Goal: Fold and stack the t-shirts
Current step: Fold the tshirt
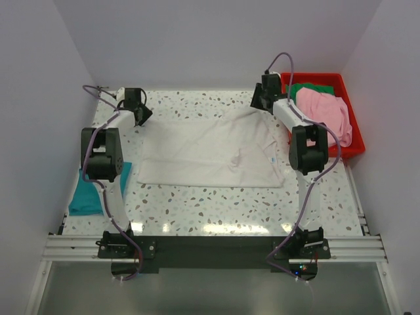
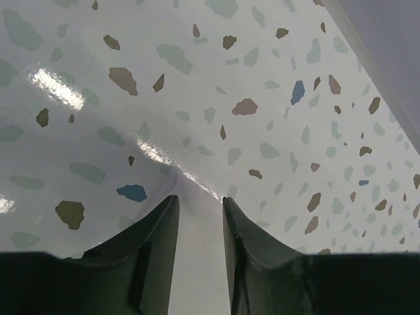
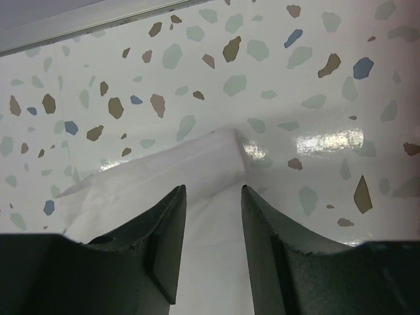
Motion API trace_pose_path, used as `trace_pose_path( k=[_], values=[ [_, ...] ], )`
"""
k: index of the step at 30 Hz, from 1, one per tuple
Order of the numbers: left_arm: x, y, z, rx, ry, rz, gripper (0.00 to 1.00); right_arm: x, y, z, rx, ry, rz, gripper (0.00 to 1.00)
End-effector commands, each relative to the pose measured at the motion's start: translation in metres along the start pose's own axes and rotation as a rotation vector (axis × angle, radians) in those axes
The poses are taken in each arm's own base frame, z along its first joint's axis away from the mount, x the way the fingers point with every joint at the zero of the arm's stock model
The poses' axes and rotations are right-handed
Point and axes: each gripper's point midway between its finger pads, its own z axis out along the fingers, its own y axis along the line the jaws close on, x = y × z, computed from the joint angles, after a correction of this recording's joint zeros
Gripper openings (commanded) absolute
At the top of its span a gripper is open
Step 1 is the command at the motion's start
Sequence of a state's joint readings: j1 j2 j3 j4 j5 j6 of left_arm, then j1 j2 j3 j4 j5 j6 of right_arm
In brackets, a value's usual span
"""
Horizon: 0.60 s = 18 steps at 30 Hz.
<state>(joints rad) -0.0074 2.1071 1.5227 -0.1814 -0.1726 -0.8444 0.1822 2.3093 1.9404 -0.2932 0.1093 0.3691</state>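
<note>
Left pincer [image 2: 200, 200] and right pincer [image 3: 213, 190] each straddle a far corner of the off-white t-shirt [image 1: 210, 154] (whether clamped, cannot tell).

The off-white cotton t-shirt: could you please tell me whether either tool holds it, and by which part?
The off-white cotton t-shirt has one far corner inside the left tool and the other inside the right tool; whether either is clamped cannot be told.

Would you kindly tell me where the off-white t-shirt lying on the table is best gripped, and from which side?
The off-white t-shirt lies spread flat, so only thin edges offer a pinch: take its two far corners from above, I would judge. The left gripper and right gripper each straddle one, open.
</note>
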Motion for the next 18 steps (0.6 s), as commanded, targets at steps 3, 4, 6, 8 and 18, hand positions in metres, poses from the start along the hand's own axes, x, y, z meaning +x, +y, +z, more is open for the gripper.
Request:
trace_pose_path(
  k=[3,4,6,8,18],
  values=[
    [-0.005,0.011,0.013,-0.067,-0.013,0.018,0.38,-0.011,0.002,0.006,-0.005,-0.022,0.001,0.43],
    [-0.004,0.013,0.015,-0.07,-0.01,0.024,0.38,-0.01,0.002,0.007,-0.005,-0.02,-0.001,0.43],
    [0.001,0.017,0.021,-0.081,0.001,0.031,0.38,-0.007,0.0,0.013,0.002,-0.016,-0.001,0.44],
    [0.004,0.019,0.024,-0.085,0.005,0.034,0.38,0.0,-0.002,0.02,0.01,0.0,-0.005,0.44],
    [0.008,0.023,0.03,-0.095,0.011,0.049,0.35,0.01,-0.001,0.038,0.004,0.016,0.006,0.4]
  ],
)
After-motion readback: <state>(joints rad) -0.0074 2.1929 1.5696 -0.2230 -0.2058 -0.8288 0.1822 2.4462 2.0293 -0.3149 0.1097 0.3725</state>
